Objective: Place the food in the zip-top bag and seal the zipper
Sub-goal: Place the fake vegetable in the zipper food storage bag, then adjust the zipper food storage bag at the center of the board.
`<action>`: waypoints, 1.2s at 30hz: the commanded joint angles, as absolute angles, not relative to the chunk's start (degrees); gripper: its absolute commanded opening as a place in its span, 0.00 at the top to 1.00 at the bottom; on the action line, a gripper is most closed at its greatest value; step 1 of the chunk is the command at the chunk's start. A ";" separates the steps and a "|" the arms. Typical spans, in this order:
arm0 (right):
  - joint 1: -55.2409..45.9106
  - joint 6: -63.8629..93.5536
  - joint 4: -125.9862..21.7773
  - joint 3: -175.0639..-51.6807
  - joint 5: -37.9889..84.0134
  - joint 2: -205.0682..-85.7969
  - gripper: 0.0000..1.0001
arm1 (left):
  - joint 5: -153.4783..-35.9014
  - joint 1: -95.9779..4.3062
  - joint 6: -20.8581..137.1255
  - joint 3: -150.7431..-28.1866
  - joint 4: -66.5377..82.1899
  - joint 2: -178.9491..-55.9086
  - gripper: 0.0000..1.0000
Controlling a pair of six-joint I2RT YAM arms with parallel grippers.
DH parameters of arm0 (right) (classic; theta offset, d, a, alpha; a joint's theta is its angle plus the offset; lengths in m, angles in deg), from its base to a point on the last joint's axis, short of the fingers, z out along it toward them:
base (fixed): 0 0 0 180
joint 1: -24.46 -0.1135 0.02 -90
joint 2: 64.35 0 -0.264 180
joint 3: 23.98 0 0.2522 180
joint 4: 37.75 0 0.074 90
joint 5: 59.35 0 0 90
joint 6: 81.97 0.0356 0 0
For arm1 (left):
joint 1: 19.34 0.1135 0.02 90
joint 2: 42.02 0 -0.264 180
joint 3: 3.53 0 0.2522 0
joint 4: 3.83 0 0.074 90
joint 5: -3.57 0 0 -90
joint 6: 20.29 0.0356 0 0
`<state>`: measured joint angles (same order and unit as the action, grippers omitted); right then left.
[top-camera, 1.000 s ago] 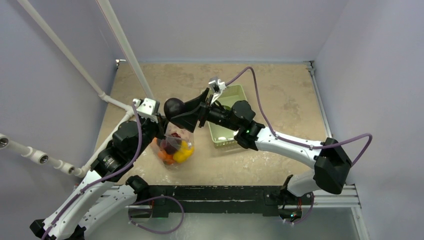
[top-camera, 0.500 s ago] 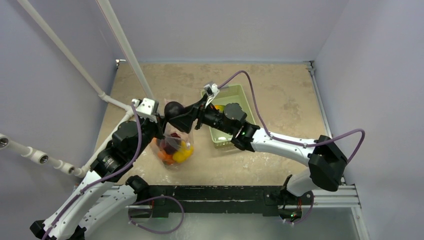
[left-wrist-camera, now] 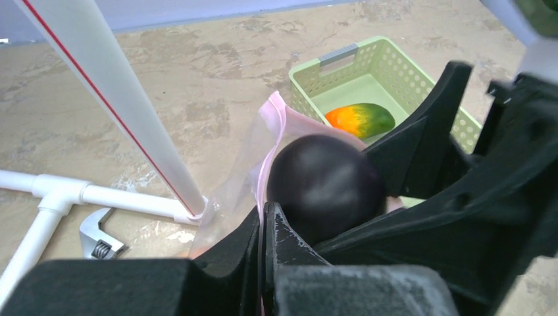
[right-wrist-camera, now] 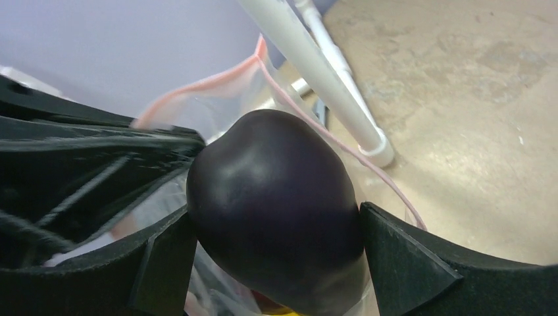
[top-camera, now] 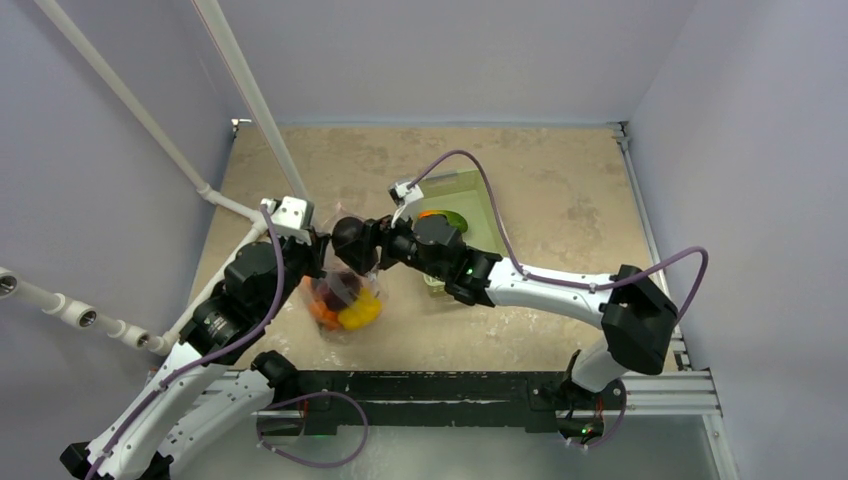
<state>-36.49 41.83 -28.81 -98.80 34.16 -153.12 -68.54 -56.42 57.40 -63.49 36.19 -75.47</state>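
Plum (right-wrist-camera: 276, 217), likely stiff, light and slippery, is clamped in right jaws over the bag (left-wrist-camera: 231, 176); left jaws pinch its limp rim

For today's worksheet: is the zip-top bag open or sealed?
Open: its pink zipper strips spread apart around the dark plum the right gripper holds.

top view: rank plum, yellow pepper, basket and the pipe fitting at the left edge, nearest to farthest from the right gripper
1. plum: held in the right gripper.
2. yellow pepper: in the bag, just toward the bases.
3. basket: to the right, partly under the forearm.
4. pipe fitting: far left edge.
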 commanded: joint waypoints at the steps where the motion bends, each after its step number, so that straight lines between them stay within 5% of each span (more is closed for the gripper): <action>1: -38.86 40.99 -34.49 -102.31 38.44 -153.92 0.15 | -72.10 -56.70 57.47 -65.48 31.73 -75.16 1.00; 6: -39.60 40.86 -36.43 -104.76 41.30 -152.65 0.02 | -72.10 -56.78 57.43 -65.48 31.73 -75.07 1.00; 18: -40.04 40.26 -42.78 -108.87 49.69 -146.26 0.01 | -72.02 -56.76 57.47 -65.51 31.73 -75.07 1.00; 25: -40.04 41.36 -49.17 -109.53 57.32 -144.19 0.07 | -72.01 -56.72 57.49 -65.46 31.72 -75.16 1.00; 36: -39.97 46.23 -57.80 -107.41 56.40 -145.14 0.31 | -72.10 -56.74 57.47 -65.48 31.73 -74.99 1.00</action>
<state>-39.72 43.62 -54.69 -107.58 56.06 -145.23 -71.51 -56.61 57.31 -63.49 34.70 -75.39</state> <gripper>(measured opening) 0.718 0.003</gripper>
